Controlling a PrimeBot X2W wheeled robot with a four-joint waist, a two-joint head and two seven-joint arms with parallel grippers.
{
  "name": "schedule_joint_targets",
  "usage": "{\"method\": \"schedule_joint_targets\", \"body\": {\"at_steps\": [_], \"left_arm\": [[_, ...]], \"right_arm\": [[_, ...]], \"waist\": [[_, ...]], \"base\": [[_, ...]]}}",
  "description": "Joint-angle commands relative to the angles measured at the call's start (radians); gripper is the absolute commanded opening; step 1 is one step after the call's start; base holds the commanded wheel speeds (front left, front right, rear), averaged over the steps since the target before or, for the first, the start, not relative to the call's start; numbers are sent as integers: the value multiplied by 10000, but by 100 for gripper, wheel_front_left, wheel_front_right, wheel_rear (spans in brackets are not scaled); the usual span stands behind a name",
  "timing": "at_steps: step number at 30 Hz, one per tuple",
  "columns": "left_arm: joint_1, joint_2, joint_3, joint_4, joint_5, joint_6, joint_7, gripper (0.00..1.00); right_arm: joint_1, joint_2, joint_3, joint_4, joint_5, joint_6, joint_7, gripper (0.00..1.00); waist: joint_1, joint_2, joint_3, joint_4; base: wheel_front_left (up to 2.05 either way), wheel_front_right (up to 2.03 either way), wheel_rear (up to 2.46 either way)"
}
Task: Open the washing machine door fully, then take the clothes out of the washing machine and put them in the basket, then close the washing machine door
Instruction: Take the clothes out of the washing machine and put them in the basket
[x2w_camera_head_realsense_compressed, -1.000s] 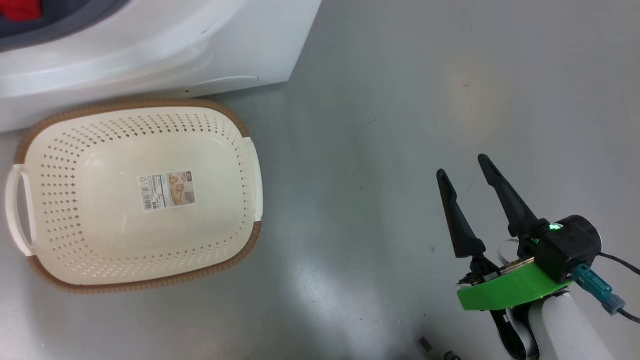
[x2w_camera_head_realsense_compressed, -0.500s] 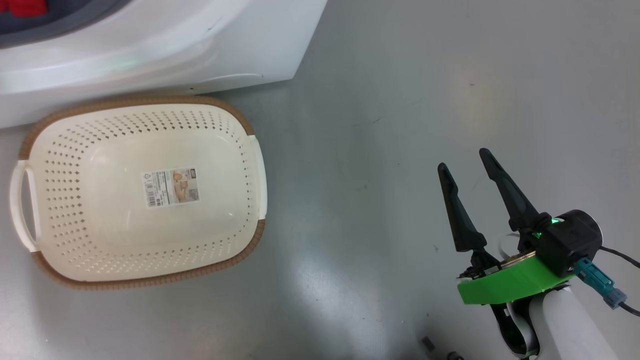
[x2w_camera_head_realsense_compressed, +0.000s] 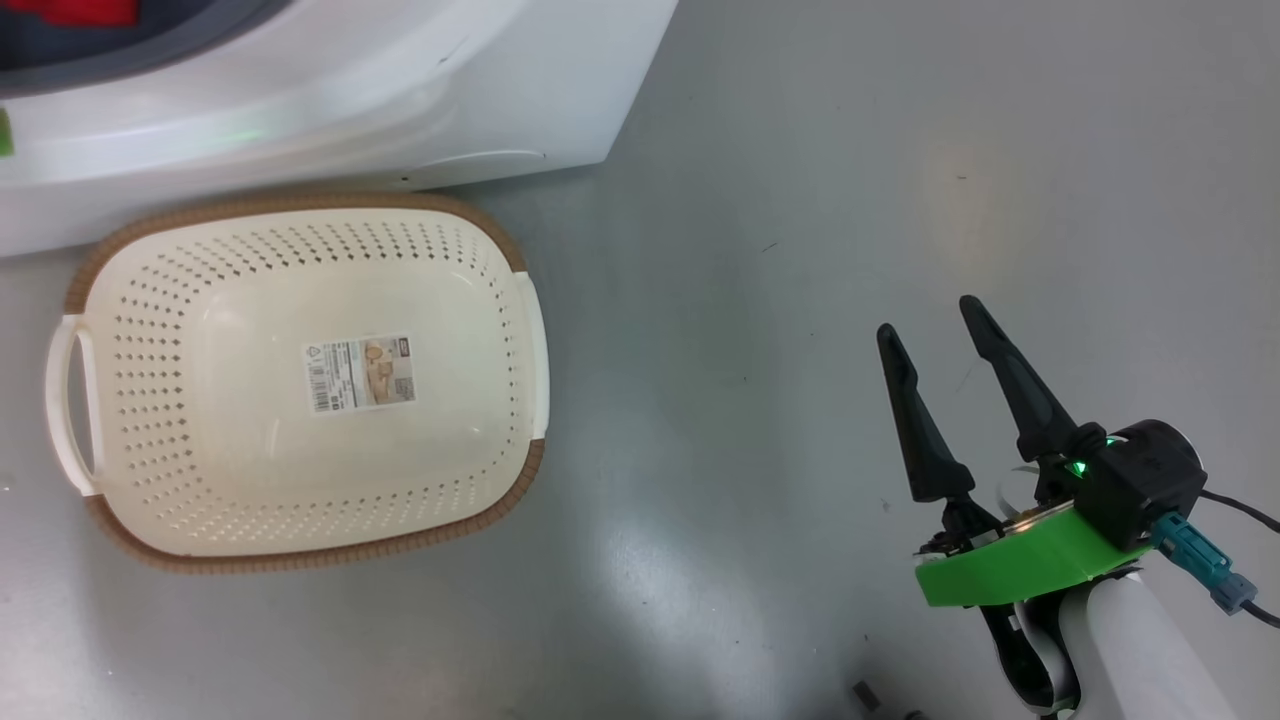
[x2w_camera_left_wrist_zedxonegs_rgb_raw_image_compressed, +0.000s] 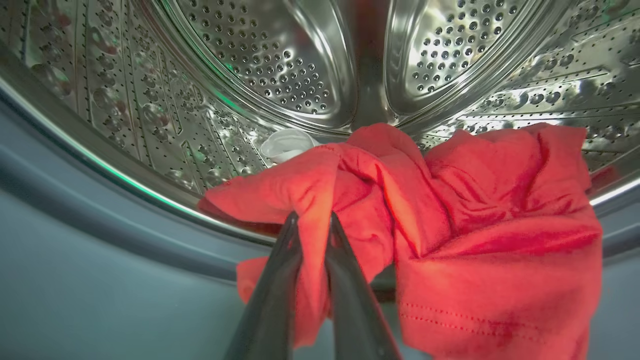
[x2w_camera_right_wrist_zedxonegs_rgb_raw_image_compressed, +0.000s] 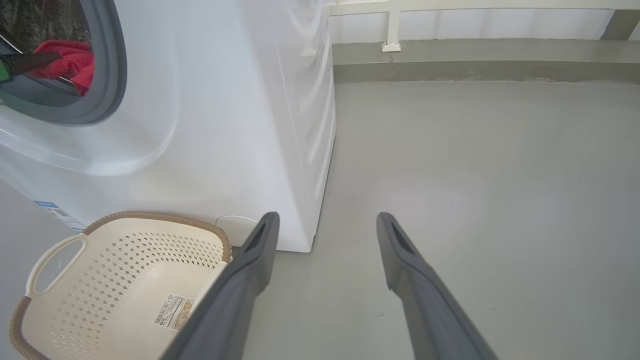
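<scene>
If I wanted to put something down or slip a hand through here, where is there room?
The basket is empty inside. The grey floor between the basket and the right claw is bare, right up to the washing machine. Crowded: the drum mouth, where the left claw pinches the red clothes.
</scene>
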Motion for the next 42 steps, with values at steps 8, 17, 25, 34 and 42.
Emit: {"method": "schedule_joint_targets", "body": {"at_steps": [8,17,25,34,42], "left_arm": [[1306,537,141,-1734,10,44,-656,0],[2876,408,192,-3511,86,281,-740,0],[4138,126,264,-4789,130,547,-750,0],[5484,5,230,-6075,206,766,-751,0],[6657,-173,141,-7241,187,1019,-743,0]], "right_arm": [[-135,-79,251,-155,248,63,-65,100],[-154,-79,216,-85,284,63,-65,100],[-46,-79,159,-80,255,63,-65,100],[195,-79,82,-51,245,63,-65,100],[423,-79,-52,-92,240,63,-65,100]], "waist": [[0,0,-251,114],[0,0,-688,315],[0,0,-1183,483],[0,0,-1896,594],[0,0,-2384,711]], "base": [[0,0,0],[0,0,0],[0,0,0],[0,0,0],[0,0,0]]}}
